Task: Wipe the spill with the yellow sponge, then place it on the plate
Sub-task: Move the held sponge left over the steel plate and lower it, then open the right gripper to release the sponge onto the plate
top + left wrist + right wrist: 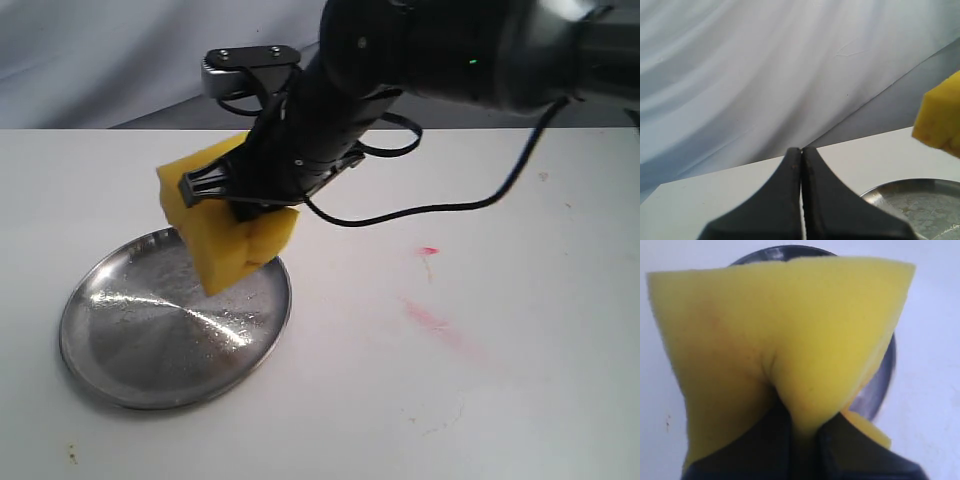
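The yellow sponge (225,235) hangs pinched and folded in my right gripper (252,205), which is shut on it above the far right part of the silver plate (150,340). In the right wrist view the sponge (785,335) fills most of the picture, squeezed between the dark fingers (765,445), with the plate's rim (882,377) showing behind it. My left gripper (801,150) is shut on nothing and is held well above the table; a corner of the sponge (940,122) and the plate (920,205) show beside it. No orange-yellow spill is visible.
Thin pink-red smears (430,318) and a small red spot (428,250) mark the white table to the right of the plate. A black cable (440,205) loops under the right arm. A grey cloth backdrop (765,75) hangs behind the table.
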